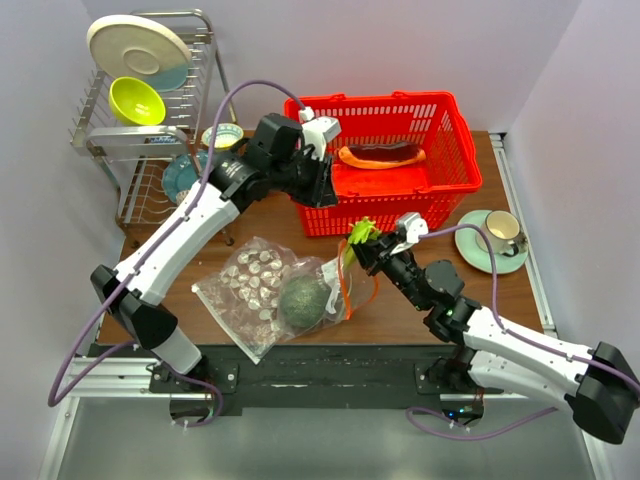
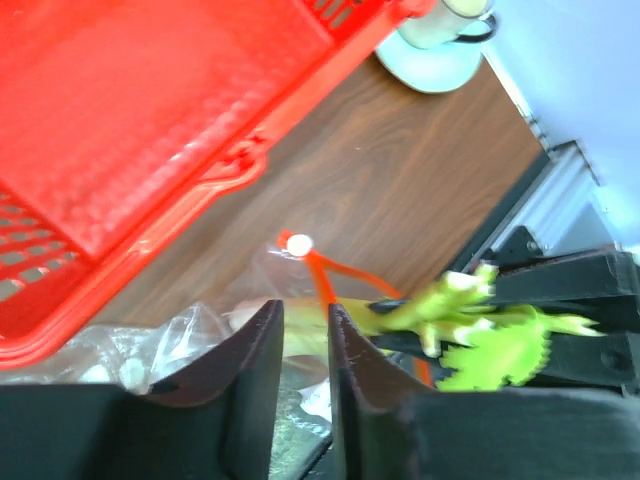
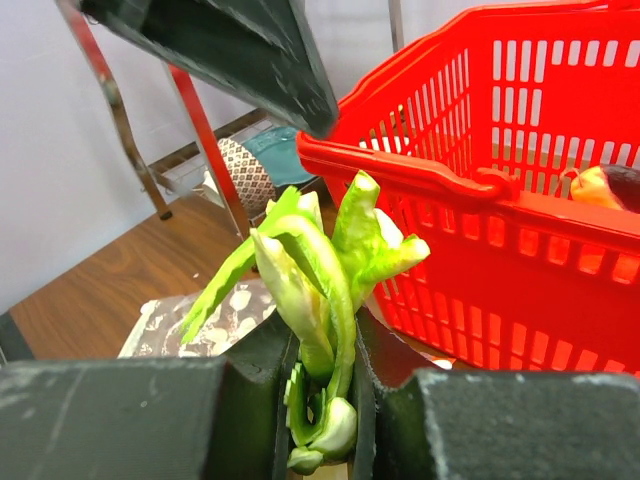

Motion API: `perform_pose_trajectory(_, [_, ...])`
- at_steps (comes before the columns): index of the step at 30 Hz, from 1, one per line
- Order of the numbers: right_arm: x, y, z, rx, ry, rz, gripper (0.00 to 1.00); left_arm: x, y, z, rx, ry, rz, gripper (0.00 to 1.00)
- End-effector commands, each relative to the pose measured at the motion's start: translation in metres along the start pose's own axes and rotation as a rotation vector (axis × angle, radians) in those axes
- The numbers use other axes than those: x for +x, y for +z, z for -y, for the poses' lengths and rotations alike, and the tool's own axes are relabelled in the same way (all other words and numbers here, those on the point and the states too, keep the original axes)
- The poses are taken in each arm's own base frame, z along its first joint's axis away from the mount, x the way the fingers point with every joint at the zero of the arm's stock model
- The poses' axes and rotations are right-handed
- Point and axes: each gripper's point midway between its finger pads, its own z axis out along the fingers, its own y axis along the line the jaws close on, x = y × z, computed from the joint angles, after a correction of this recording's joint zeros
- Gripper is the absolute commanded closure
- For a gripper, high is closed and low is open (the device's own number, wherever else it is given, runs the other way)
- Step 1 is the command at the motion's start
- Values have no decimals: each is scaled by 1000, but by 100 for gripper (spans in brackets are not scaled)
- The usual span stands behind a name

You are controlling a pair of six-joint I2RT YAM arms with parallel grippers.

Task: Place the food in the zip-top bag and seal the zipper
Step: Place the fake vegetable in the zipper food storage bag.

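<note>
Risk noted: the mouth of the zip-top bag [image 1: 325, 285] looked unsupported, so the stalks [image 3: 320, 270] could snag the zipper [image 1: 347, 290] and fold it shut, or spill beside it. The right gripper [image 3: 325, 345] was clamped on the stalk tops at centre of the top view, just right of the mouth (ball [image 1: 300, 300] seemingly inside). The left gripper [image 2: 303, 320], upper centre by the basket [image 1: 450, 110], showed a narrow gap; I couldn't tell whether it held anything.

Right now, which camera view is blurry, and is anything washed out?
Left wrist view: soft all over, the red basket smeared, the cup and saucer washed out at top. Right wrist view: green stalks crisp, basket behind fairly clear. Top view: sharp, evenly lit, only soft shadows on the table.
</note>
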Motion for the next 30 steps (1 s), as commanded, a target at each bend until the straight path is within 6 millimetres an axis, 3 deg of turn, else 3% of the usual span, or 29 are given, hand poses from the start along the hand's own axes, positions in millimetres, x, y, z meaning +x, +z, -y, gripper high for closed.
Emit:
perform_pose_trajectory(1, [-17,-3,3,27,37,76,100,11,2,19,111,-21,-48,61])
perform_pose_trajectory(7, [-21,-3,4,34,27,81,100,33,-7,24,115,18,-109,46])
perform_pose_trajectory(15, [-23,-4,2,19,41,101,100,64,13,6,49,-11,-180,46])
perform_pose_trajectory(30, [-26,-3,0,14,38,102,100,73,39,22,116,-14,-218,41])
